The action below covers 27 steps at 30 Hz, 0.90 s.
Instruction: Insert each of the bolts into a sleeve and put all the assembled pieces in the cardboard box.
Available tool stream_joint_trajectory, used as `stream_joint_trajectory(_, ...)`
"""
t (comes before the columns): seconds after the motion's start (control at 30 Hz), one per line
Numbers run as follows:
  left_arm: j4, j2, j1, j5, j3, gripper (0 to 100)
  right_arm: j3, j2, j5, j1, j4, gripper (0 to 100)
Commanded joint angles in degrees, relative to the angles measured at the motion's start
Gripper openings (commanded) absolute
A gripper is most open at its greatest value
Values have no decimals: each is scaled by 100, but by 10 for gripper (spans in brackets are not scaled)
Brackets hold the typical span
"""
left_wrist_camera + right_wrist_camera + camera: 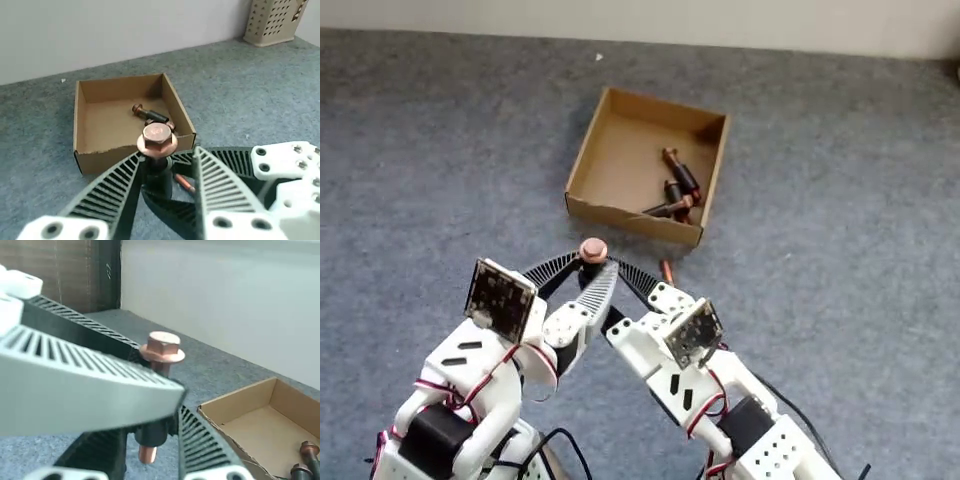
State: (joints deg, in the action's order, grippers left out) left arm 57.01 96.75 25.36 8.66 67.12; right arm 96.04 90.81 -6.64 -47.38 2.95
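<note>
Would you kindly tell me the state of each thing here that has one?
Left gripper: opening, letting go of held bolt.
Right gripper: shut on sleeve.
Held bolt: upright, run through sleeve, tip out below.
Cardboard box: open, assembled pieces inside.
Loose bolt: lying on carpet, no sleeve.

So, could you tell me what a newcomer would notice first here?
The copper bolt, upright in a black sleeve and clasped by the right gripper, near the box. Next, finished pieces lying inside the box, and a loose bolt on the carpet by its front wall.
</note>
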Motion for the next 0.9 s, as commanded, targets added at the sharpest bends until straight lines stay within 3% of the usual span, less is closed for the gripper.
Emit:
stream_joint_trajectory(0.0,290,4,-585,141,-242,245,505,145,53,171,4,4)
stream_joint_trajectory(0.23,1345,13,-1692,-607,-382,245,409,171,53,664,1130,4)
stream_joint_trajectory(0.37,1495,13,-2738,-598,-215,245,-110,127,53,1033,1895,4)
stream_joint_trajectory(0.5,1486,13,-3793,-149,242,245,-1147,-127,44,1420,2870,4)
stream_joint_trajectory(0.6,1187,13,-4084,246,804,245,-2053,-1095,35,1604,3064,4)
stream_joint_trajectory(0.87,123,13,-4620,141,1719,245,-4866,-5068,62,1868,3046,4)
